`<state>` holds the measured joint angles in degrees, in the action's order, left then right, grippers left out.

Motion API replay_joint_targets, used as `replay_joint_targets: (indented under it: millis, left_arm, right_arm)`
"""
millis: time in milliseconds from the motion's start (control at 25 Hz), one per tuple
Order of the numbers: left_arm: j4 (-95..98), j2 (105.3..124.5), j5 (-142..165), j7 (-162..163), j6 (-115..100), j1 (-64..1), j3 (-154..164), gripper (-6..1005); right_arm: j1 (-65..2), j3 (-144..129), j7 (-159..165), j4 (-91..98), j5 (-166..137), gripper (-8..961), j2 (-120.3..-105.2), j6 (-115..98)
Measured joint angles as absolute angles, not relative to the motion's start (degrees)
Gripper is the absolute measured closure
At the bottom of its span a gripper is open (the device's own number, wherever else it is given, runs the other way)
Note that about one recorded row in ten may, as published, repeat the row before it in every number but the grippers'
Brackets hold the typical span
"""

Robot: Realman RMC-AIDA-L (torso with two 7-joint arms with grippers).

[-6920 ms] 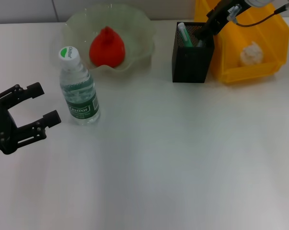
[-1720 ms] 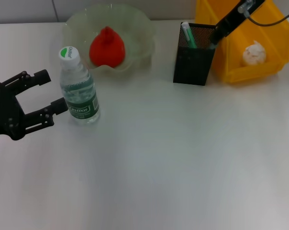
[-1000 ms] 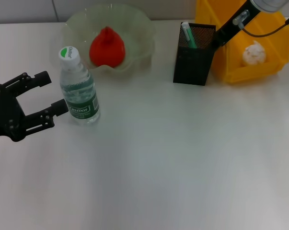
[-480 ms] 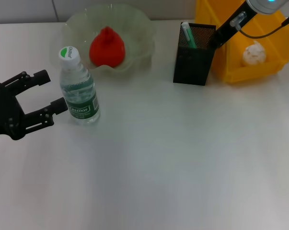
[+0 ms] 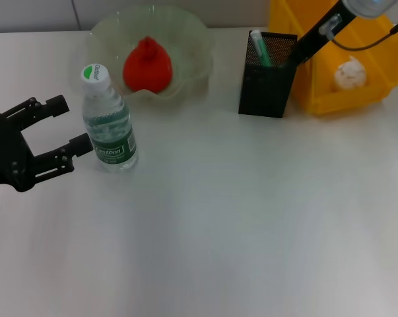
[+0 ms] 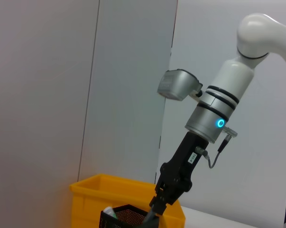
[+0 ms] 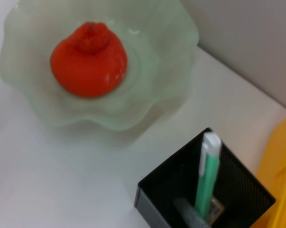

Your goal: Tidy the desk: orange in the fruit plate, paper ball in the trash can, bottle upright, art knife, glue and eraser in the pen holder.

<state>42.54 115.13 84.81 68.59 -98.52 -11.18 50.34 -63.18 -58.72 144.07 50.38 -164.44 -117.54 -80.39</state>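
- The left gripper (image 5: 61,129) is waiting wide open just beside the standing bottle (image 5: 109,122).
- The right gripper (image 5: 295,58) is reaching over the pen holder (image 5: 265,78); I cannot tell its grip.
- The orange (image 5: 146,65) is sitting in the fruit plate (image 5: 192,39).
- The paper ball (image 5: 350,74) is lying in the trash can (image 5: 377,46).

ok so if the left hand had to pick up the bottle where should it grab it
Probably around the labelled middle of the bottle, coming in level from the robot's left. It stands upright with straight sides there, while the cap end narrows. The left hand is open and already beside it on that side, and the fruit plate crowds the space behind it.
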Motion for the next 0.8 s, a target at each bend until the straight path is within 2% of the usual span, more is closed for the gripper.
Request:
replay_joint_targets:
  millis: [240,800]
  left_arm:
    - [42.48,115.06,84.81,68.54,-98.45,-11.20,50.08,243]
    - [42.45,114.96,84.82,68.97,-98.34,-12.28,50.22,246]
  right_arm:
    - [-60.13,-58.68,144.06,63.07,-163.53,811,-119.02,-86.50]
    - [-56.64,-58.80,145.84,80.39,-160.56,798,-119.18,-96.91]
